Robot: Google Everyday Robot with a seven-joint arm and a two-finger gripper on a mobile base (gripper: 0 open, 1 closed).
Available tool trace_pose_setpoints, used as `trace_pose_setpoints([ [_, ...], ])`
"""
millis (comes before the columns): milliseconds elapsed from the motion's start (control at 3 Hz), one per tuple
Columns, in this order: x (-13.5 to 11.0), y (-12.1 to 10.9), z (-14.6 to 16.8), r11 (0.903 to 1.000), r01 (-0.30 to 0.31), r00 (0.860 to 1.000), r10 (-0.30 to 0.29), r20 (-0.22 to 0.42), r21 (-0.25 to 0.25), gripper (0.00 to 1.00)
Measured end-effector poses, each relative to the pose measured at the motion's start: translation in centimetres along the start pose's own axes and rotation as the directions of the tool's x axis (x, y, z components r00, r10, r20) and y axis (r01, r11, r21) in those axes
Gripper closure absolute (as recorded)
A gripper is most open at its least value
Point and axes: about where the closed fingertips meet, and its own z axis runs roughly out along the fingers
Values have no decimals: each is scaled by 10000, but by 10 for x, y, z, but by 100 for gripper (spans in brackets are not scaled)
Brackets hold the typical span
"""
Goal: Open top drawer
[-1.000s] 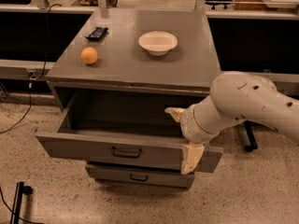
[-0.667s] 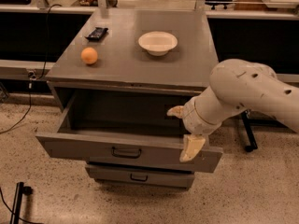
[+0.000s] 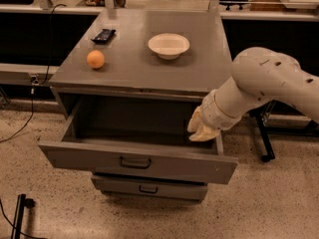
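Observation:
The top drawer (image 3: 134, 162) of the grey metal cabinet is pulled out, showing its deep empty box and a small dark centre handle (image 3: 134, 163). My gripper (image 3: 202, 129) hangs on the white arm at the drawer's right side, just above the right wall, near the front corner. Its cream fingers point down and left, over the drawer's inside. It holds nothing that I can see.
On the cabinet top (image 3: 199, 68) lie an orange (image 3: 95, 59), a white bowl (image 3: 169, 46) and a small black object (image 3: 104, 35). A lower drawer (image 3: 148, 188) sits slightly out below. Cables and a dark post stand on the speckled floor at left.
My gripper has moved back from the drawer's front right corner, above the right wall. The drawer stays open.

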Motion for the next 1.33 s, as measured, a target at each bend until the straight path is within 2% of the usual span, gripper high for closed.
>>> trace_pose_setpoints([
  [333, 17, -12, 17, 9956, -923, 9957, 921, 71, 190, 87],
  [667, 16, -12, 18, 9951, -974, 9952, 973, 80, 189, 100],
  [1000, 25, -6, 23, 9885, -1427, 9888, 1446, 370, -494, 100],
  [1333, 19, 1, 40, 9762, -1613, 9824, 1729, 712, -1447, 100],
])
